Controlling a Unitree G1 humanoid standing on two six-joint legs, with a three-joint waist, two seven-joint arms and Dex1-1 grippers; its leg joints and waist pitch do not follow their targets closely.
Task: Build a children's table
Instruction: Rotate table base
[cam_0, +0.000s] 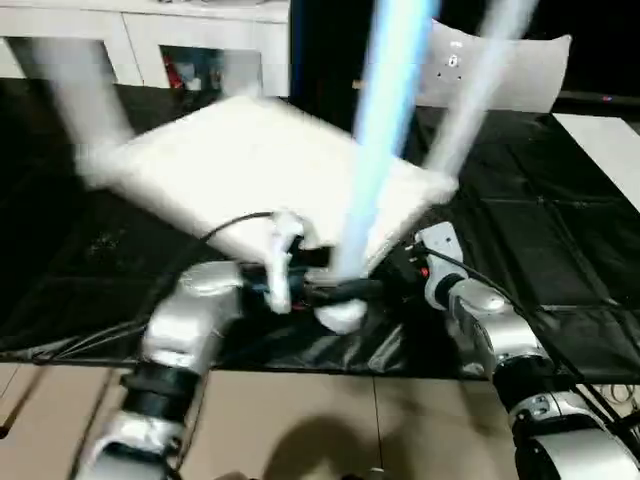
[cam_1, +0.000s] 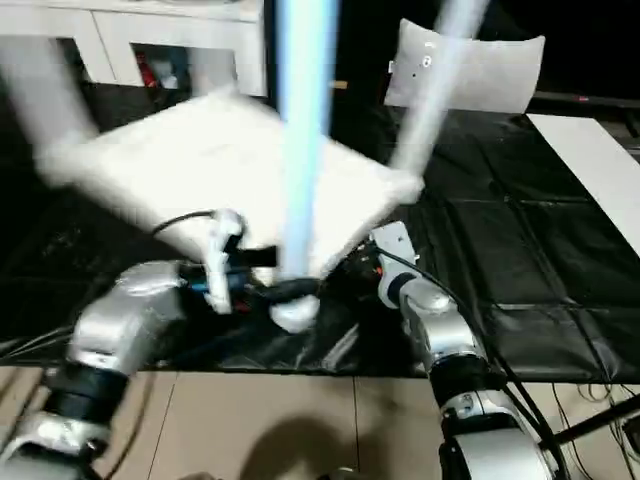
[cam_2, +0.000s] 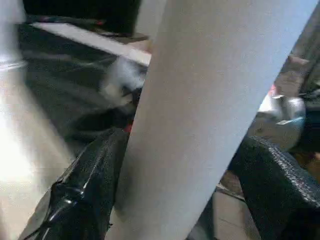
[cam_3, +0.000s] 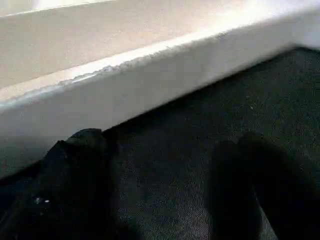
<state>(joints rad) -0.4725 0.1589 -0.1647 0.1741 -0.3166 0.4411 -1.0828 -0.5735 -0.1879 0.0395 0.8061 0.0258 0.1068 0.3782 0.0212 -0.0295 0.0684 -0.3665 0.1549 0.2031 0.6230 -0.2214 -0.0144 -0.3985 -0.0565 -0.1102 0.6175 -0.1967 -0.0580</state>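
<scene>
Item: tabletop (cam_0: 250, 165), white plastic, laid tilted on the black sheet (cam_0: 560, 250); taken as landmark.

Legs: four are seen standing up from the tabletop — far-left corner (cam_0: 85, 90), far corner, far-right corner (cam_0: 470, 90), near corner (cam_0: 385, 130).

Left gripper (cam_2: 175, 185): closed around the near leg low down, just beside the tabletop's near corner, a finger (cam_2: 85, 190) on each side.

Right gripper (cam_3: 160, 190): fingers parted, nothing held, at the tabletop's near edge (cam_3: 150, 75).

Step judged: table being turned by its near leg. Next required: table turned further round by the leg.
</scene>
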